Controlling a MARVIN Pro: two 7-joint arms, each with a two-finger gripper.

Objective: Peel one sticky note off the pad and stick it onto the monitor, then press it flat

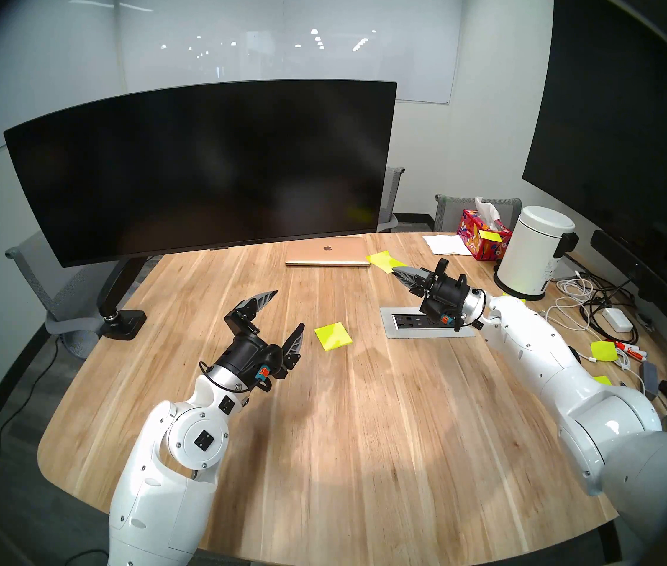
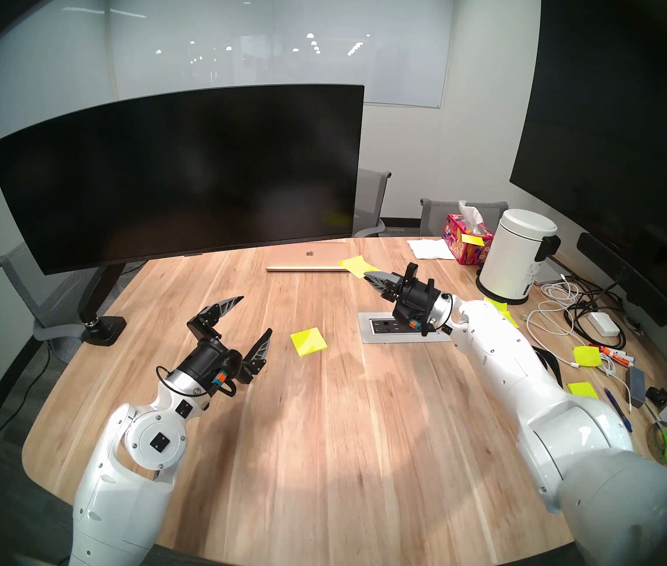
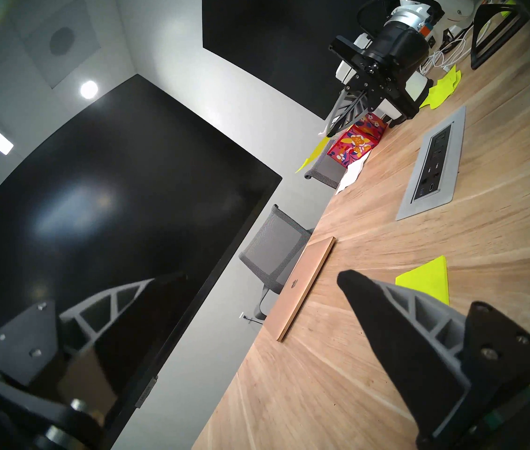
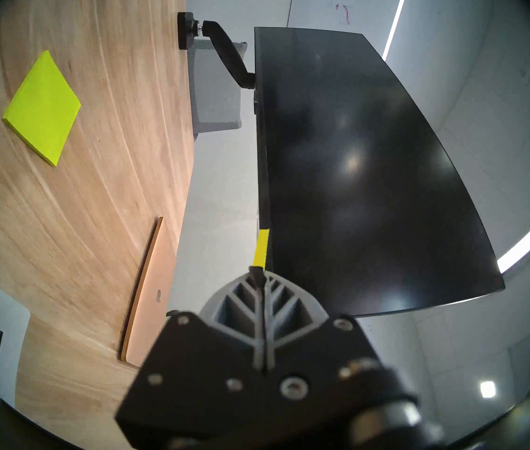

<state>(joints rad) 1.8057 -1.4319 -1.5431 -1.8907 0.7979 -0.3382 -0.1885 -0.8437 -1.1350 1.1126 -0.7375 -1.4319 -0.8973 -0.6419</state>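
Right gripper (image 1: 401,276) pinched tight on sticky note (image 1: 385,261), fingers meeting with no gap; note held by one edge, rest sticking out past the tips. Seen edge-on from the right wrist camera as a thin yellow strip (image 4: 262,251) in line with the monitor's lower corner; touching the screen or just short of it, cannot tell. Raised above table (image 1: 364,410), just past the power outlet panel (image 1: 425,323), pointed toward the closed laptop (image 1: 325,252) and the right end of monitor (image 1: 201,169).

Left gripper (image 1: 286,312) spread wide, holding nothing, hovering over the table just left of pad (image 1: 333,335). One finger (image 3: 387,313) close to the pad's edge in the left wrist view, not touching.

Pad flat on the wood, mid-table, between the two arms, well apart from the note.

Monitor blank, black, curved, on a jointed arm mount (image 1: 117,283) clamped at the table's left edge. Faint yellow reflection low on the screen's right side.

Further right: tissue box (image 1: 483,236) with a yellow note stuck on it, white bin (image 1: 532,259), tangle of cables (image 1: 585,303), more loose yellow notes (image 1: 603,350) near markers. Large flat black screen (image 1: 617,116) on the right wall.
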